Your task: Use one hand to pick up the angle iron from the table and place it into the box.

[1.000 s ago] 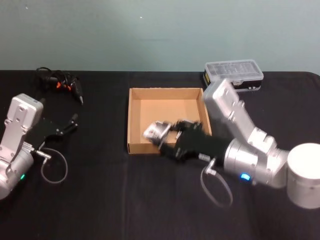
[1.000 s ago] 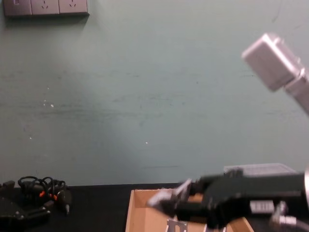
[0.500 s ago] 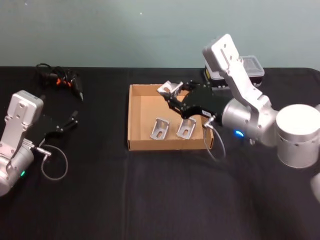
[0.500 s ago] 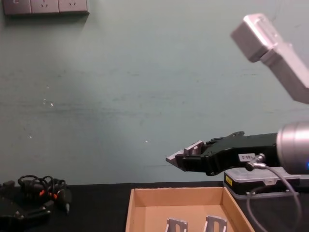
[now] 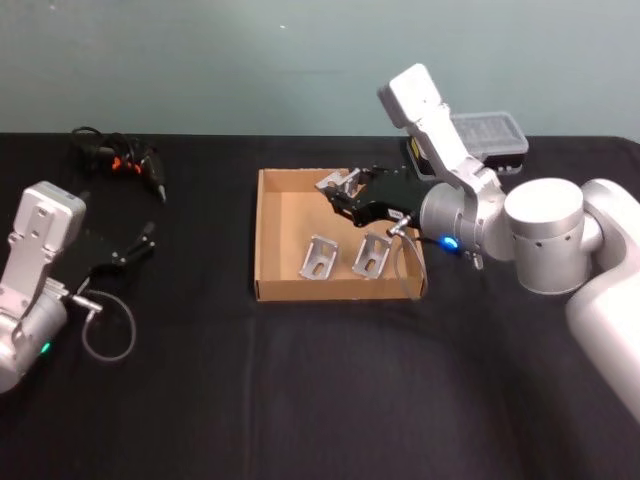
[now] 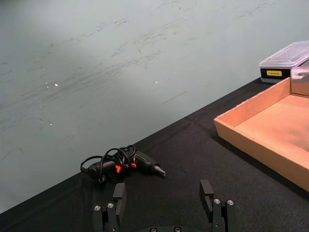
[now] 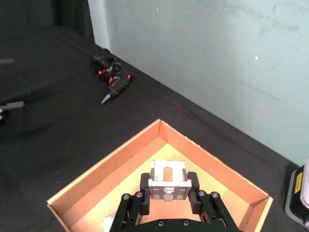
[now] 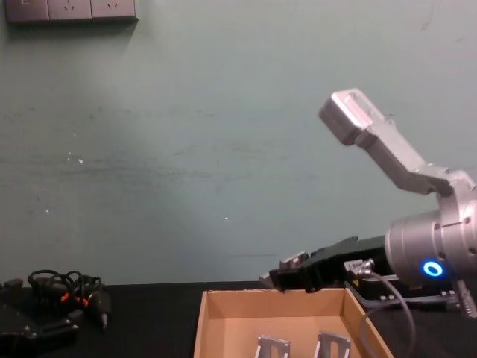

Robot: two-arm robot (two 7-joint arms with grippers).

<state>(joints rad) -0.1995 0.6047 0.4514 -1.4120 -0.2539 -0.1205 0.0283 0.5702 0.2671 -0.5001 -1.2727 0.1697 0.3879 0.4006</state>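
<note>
Metal sits clamped between the fingers of the right claw (image 5: 345,190): an angle iron (image 7: 167,180), gripped on both sides and held in the air over the far part of the box (image 5: 270,240), near its back wall. Below the claw and a little toward the robot, two more brackets (image 5: 342,257) lie side by side on the cardboard floor. Main risk, as I judge it, is the drop itself: released from this height the piece could bounce, land on the back wall, or tip over the rim onto the table (image 5: 300,390) behind. A lower release nearer the floor would cut that risk, though coming down toward the robot could knock the two brackets already inside. Beyond the claw's far side sits a plastic case (image 5: 487,134), close enough for the arm to nudge. The left claw (image 6: 164,210) rests open well away, near a tangle of cable (image 5: 118,163), uninvolved.
</note>
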